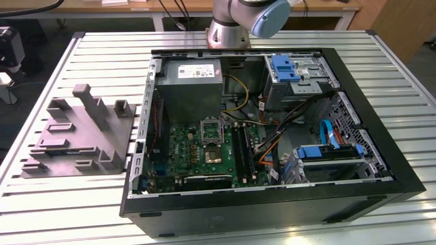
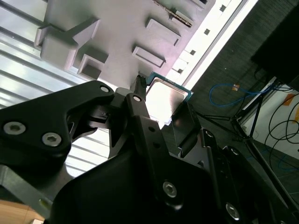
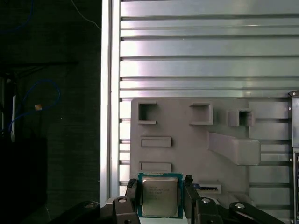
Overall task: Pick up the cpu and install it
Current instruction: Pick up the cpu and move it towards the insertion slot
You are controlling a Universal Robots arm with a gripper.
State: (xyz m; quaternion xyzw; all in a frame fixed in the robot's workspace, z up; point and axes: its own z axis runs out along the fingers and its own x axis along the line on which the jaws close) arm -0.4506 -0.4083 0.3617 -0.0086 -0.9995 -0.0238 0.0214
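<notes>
One small flat square cpu (image 3: 160, 198) with a silver-grey metal top and a teal-green rim sits pinched by two opposite edges in the black tool (image 3: 160, 183), as you see in both wrist views. The tool is closed narrowly on it, one finger on each side.

Just behind the chip lies the grey moulded plastic holder block (image 3: 187, 140) with its recesses and upright posts. The chip is fully clear of the block. The block rests on the slatted aluminium surface (image 3: 210, 46).

In the exterior view, the block is on the exterior view's left, beside the open black computer case (image 1: 381, 168). The green motherboard (image 1: 197, 153) and its silver rectangular socket frame (image 1: 210, 131) are inside the case, well apart from the block.

Your main risk is the thin edge grip: a jolt or a brush against a post or the case wall could probably twist or drop the chip. A rotated chip could then meet the socket skewed and damage the contacts.
</notes>
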